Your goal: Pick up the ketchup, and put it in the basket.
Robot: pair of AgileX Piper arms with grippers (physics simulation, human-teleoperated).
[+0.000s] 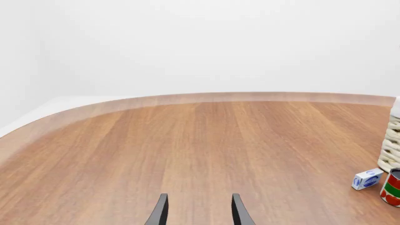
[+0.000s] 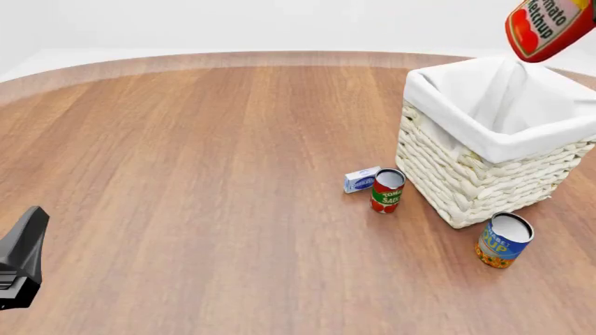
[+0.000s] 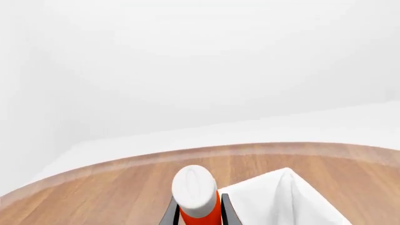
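Observation:
The ketchup [image 2: 549, 28], a red bottle with white lettering, hangs tilted in the air at the far right, above the far corner of the basket [image 2: 465, 181]. In the right wrist view its white cap [image 3: 195, 190] points toward the camera. My right gripper [image 3: 196, 213] is shut on the red body, one dark finger [image 3: 167, 214] on each side. The basket's white liner [image 3: 281, 197] lies just below and beyond it. My left gripper [image 1: 198, 212] is open with nothing in it, low over bare wood at the near left.
A short red-and-green tomato sauce can [image 2: 386, 190] and a small blue-and-white box [image 2: 361, 179] stand by the basket's left wall. A blue-and-yellow can [image 2: 504, 240] sits at its near corner. A dark part of the left arm [image 2: 24, 258] shows at the left edge.

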